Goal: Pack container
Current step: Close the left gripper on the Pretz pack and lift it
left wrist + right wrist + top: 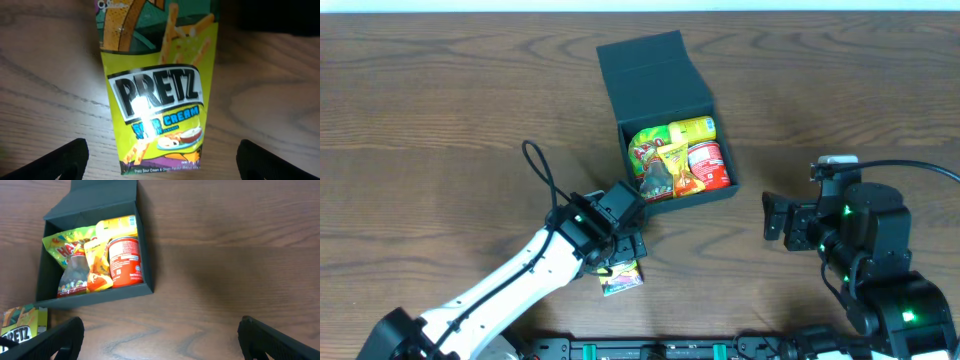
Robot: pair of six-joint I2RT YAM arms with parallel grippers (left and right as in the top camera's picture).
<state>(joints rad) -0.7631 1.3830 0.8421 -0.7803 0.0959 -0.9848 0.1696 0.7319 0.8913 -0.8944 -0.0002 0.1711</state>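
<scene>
The container (686, 204) is a dark teal-grey box in the middle of the table, its hinged lid (650, 72) open and leaning back. Inside lie a green gummy bag (645, 150), a yellow packet (695, 128), a red tub (710, 163) and an orange packet (680, 170). A yellow-green Pretz packet (160, 100) lies flat on the table in front of the box's left corner; it also shows in the overhead view (623, 278). My left gripper (160, 165) is open just above it, fingers either side of its near end. My right gripper (160, 340) is open and empty over bare table right of the box (95, 297).
The Pretz packet shows at the lower left of the right wrist view (20, 327). The left arm's black cable (542, 170) loops over the table left of the box. The wooden table (440, 100) stretches wide on both sides.
</scene>
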